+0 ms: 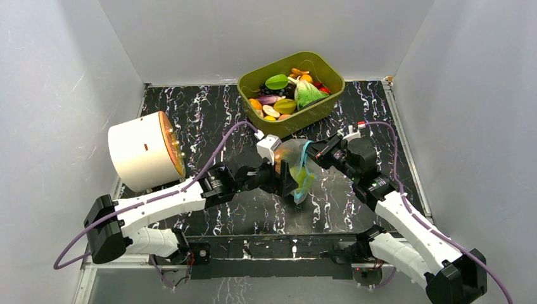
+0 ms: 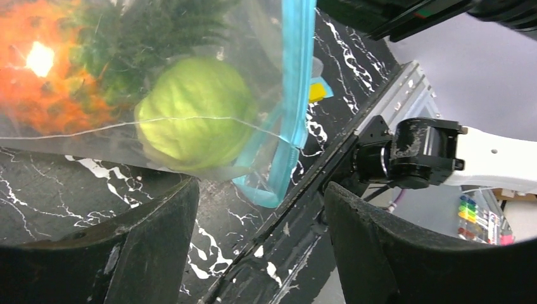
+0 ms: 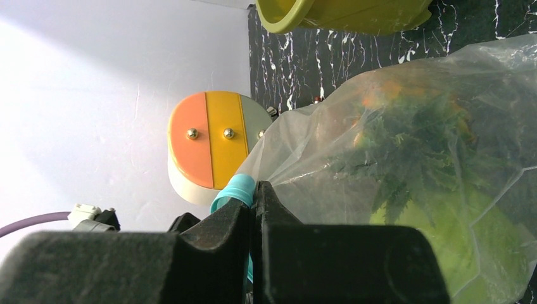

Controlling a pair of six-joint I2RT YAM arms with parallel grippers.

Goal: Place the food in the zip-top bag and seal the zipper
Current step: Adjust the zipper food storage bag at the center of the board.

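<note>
Your right gripper (image 1: 322,151) is clenched on the zipper (image 3: 232,191), pinching the blue strip at the 2 o'clock corner of the zip-top bag (image 1: 291,163). Your left gripper (image 2: 259,209) is released, its fingers spread wide at the bag's 8 o'clock side. The bag is mid-table and holds the cabbage (image 2: 193,120) and pineapple (image 2: 57,82). The olive tub (image 1: 301,120) lies at its 12 o'clock.

Your left gripper (image 2: 259,196) has its fingers spread wide apart. Your right gripper (image 3: 255,193) is clamped tight, with the zipper (image 3: 229,192) pinched between its fingertips.
</note>
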